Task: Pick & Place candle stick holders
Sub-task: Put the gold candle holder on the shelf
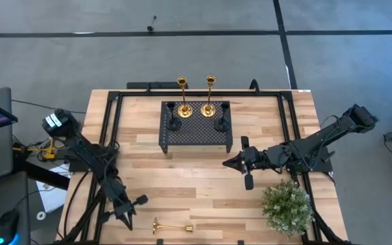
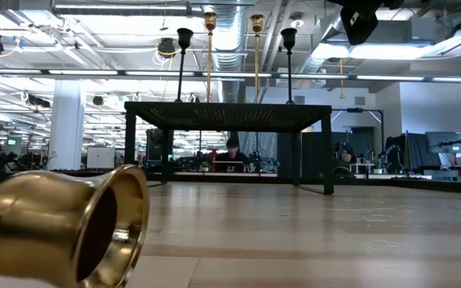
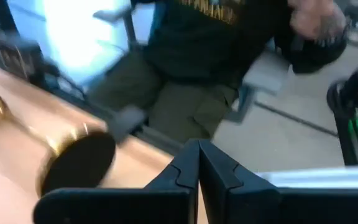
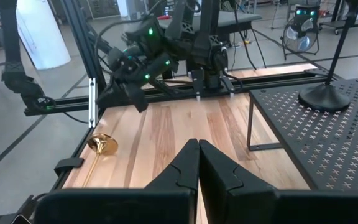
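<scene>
Gold holder (image 1: pixel 172 226) on its side on the surface (image 1: pixel 196 173), at the near edge, flared base toward the left arm; its cup end fills the low view's foreground (image 2: pixel 70 224). Seen also from the right wrist (image 4: pixel 101 146) and, blurred, from the left wrist (image 3: pixel 73 158).

Four holders upright on the black stand (image 1: pixel 196 131): two tall gold at the back, left (image 1: pixel 182 95) and right (image 1: pixel 209 95); two black at the sides, left (image 1: pixel 173 117) and right (image 1: pixel 221 117). Stand placed at the far middle of the surface.

Left gripper (image 1: pixel 133 207) just beside the lying holder, apart from it; fingers (image 3: pixel 185 171) together, empty.

Right gripper (image 1: pixel 240 165) above the surface, between stand and plant (image 1: pixel 288 207); fingers (image 4: pixel 188 165) together, empty.

Person seated beyond the surface in the left wrist view (image 3: pixel 191 68).
</scene>
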You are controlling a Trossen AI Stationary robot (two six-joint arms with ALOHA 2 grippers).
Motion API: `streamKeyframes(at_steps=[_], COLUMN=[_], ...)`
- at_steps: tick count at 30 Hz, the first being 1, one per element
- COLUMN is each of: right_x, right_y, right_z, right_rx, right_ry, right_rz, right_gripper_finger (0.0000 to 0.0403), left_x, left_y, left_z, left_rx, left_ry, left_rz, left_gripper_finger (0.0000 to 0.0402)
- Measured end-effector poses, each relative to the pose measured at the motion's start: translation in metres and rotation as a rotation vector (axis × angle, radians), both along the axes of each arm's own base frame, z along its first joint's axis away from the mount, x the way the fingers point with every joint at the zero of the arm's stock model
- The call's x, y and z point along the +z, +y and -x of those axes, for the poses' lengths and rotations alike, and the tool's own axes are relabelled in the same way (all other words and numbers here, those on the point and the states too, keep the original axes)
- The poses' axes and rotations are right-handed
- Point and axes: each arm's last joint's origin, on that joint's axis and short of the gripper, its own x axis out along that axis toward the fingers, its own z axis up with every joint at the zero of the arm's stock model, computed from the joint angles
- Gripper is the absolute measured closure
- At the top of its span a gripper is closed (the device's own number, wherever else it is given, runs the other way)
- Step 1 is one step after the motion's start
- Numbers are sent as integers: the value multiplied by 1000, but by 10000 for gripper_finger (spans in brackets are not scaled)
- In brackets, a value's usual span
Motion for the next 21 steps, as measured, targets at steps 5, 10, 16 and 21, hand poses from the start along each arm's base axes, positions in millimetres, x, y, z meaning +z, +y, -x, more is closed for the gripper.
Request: streamKeyframes(at_steps=[5,10,16,21], right_x=[0,0,0,0], right_y=[0,0,1,1], right_z=[0,0,0,0], right_rx=[1,3,6,32], right_ry=[1,2,2,4], right_rz=[0,0,0,-5], right_gripper_finger=[403,403,403,403], left_x=[10,16,21,36], left_y=[4,9,11,6], left_z=[-1,-5,-9,-14], left_rx=[124,344,502,509], left_ry=[-28,-18,25,-22], left_rz=[43,104,190,218], left_gripper_finger=[398,397,398,398])
